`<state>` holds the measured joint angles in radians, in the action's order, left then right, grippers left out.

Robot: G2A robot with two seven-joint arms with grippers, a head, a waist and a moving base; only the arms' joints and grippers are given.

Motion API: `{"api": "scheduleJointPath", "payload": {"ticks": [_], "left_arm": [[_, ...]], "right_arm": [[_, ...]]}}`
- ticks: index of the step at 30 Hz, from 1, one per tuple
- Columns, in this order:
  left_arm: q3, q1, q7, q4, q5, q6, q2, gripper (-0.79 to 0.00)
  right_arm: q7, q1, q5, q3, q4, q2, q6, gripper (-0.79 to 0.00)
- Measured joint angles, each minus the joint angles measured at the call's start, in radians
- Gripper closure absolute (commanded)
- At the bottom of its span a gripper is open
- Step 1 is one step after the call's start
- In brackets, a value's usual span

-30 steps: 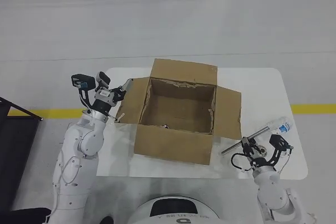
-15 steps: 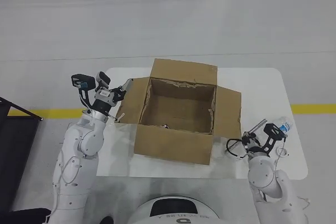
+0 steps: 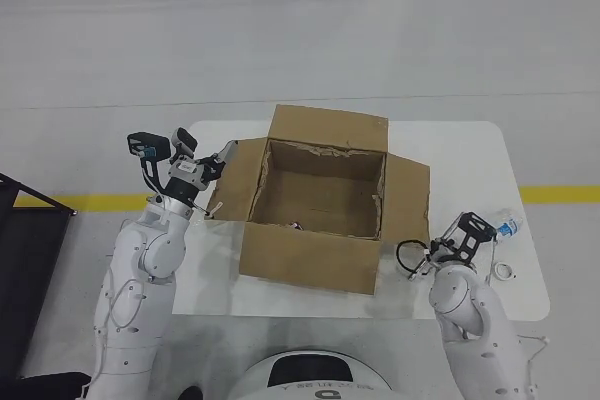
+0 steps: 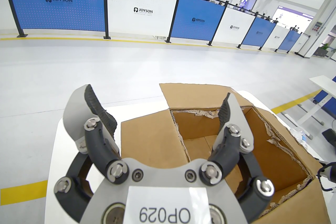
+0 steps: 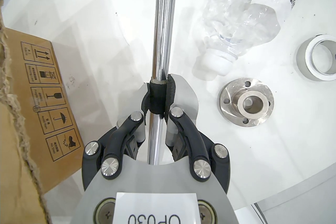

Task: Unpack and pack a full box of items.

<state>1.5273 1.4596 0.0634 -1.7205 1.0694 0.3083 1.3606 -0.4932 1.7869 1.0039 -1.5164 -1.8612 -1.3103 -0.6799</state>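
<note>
- Well, the cardboard box (image 3: 320,210) sits open in the middle of the white table (image 3: 460,150), all four flaps folded out and its torn inner edges showing
- Down on the box floor, toward the 7 o'clock corner, there's a small something too tiny to make out
- The left gripper (image 4: 158,99) hangs at 9 o'clock from the box, over the outer edge of that side's flap, jaws spread wide apart with nothing between them; whether it touches the cardboard I can't tell
- The right gripper (image 5: 160,80) is at about 4 o'clock from the box, low over the table, jaws clamped on a shiny metal rod (image 5: 164,25); the dark pads (image 5: 172,91) pinch it partway along, and the free length sticks out past the fingertips
- A crumpled clear plastic bottle (image 5: 244,20) lies on its side just beside the rod, at 3 o'clock from the box, white cap on and a blue label at its other end
- A round metal flange (image 5: 246,104) with bolt holes lies flat near the bottle's cap, apart from the rod
- A metal ring sits near the flange, toward the table's 4 o'clock edge
</note>
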Motion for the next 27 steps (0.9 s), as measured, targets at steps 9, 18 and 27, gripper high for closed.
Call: {"api": "scheduleJointPath", "payload": {"ticks": [9,18,27], "left_arm": [[0.000,0.000,0.000,0.000,0.000,0.000,0.000,-0.785],[0.000,0.000,0.000,0.000,0.000,0.000,0.000,-0.785],[0.000,0.000,0.000,0.000,0.000,0.000,0.000,-0.785]], "right_arm": [[-0.061,-0.070,0.112,0.042,0.053,-0.003,-0.081,0.000],[-0.147,-0.130,0.183,0.053,0.121,-0.003,-0.087,0.000],[-0.218,-0.169,0.221,0.046,0.165,-0.004,-0.095,-0.148]]}}
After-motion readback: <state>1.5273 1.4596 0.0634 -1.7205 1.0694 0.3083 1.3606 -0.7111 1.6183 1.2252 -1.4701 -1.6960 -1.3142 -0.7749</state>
